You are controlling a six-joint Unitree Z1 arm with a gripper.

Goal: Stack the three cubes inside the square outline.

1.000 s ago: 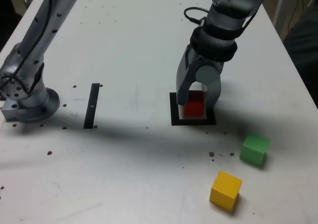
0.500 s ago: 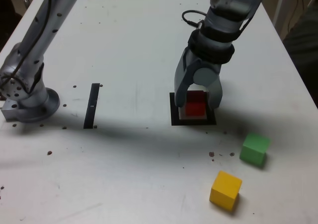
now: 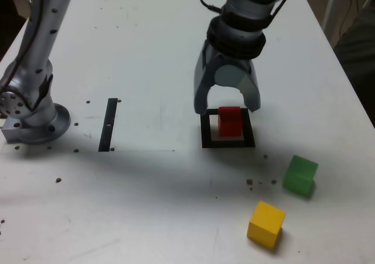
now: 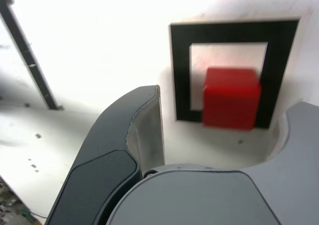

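End effector (image 3: 227,107) now above red cube (image 3: 230,121)

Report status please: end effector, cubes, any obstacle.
End effector open, empty, above red cube. Red cube inside square outline. Green cube and yellow cube on table, unstacked. No obstacle.

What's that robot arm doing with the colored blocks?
It is stacking blocks inside a black square outline on the white table. The red cube sits in the outline, and the gripper hangs just above it with its jaws open, holding nothing. The green cube and the yellow cube lie loose on the table nearer the camera, apart from each other, toward the exterior view's right. Nothing is stacked on the red cube yet.
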